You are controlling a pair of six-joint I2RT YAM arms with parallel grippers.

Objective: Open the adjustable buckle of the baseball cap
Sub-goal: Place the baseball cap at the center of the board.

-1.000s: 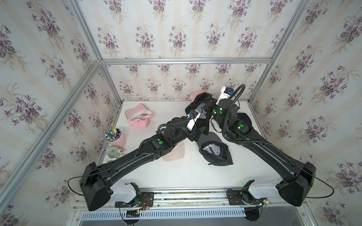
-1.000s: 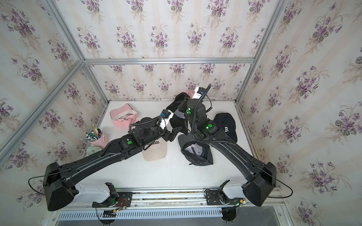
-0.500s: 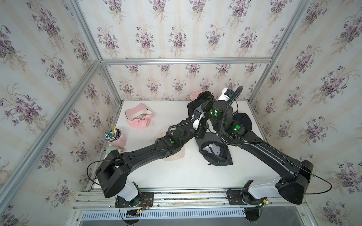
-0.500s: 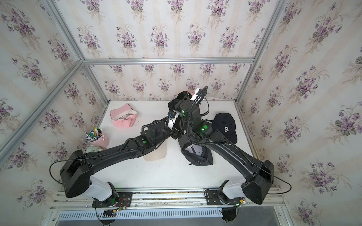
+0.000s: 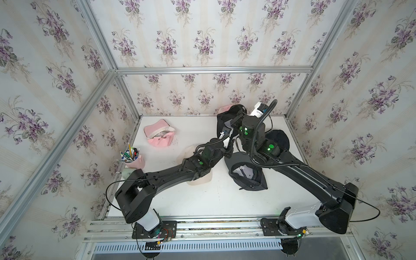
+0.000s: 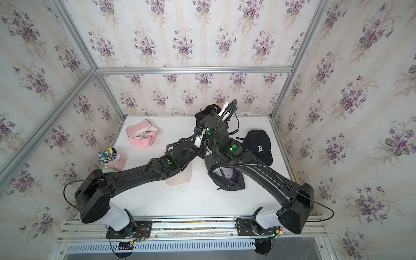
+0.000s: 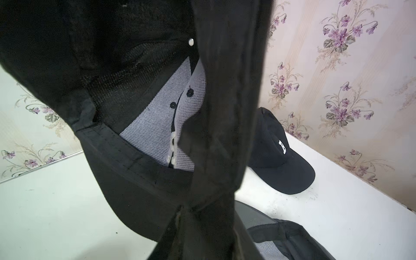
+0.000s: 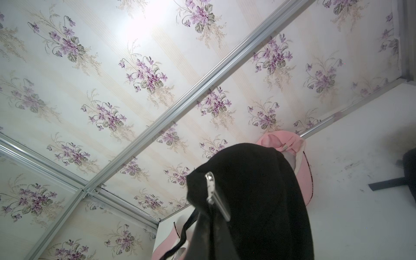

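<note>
Where the 2 arms meet over the rear of the table (image 5: 202,198) in both top views, the black baseball cap (image 5: 221,122) hangs lifted, with the right gripper (image 5: 239,118) closed tight on it. Left wrist view: cap fabric hides the left gripper (image 5: 227,131), so I cannot tell its opening. Right wrist view: the silver buckle (image 8: 217,198) shows on the cap.

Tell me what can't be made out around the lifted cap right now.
- Left gripper: in both top views it is buried against the held black cap; in the left wrist view, fabric fills the foreground.
- Buckle: the right wrist view shows it edge-on; open or latched is unclear.
- Beige cap: mostly under the left arm in both top views.
</note>
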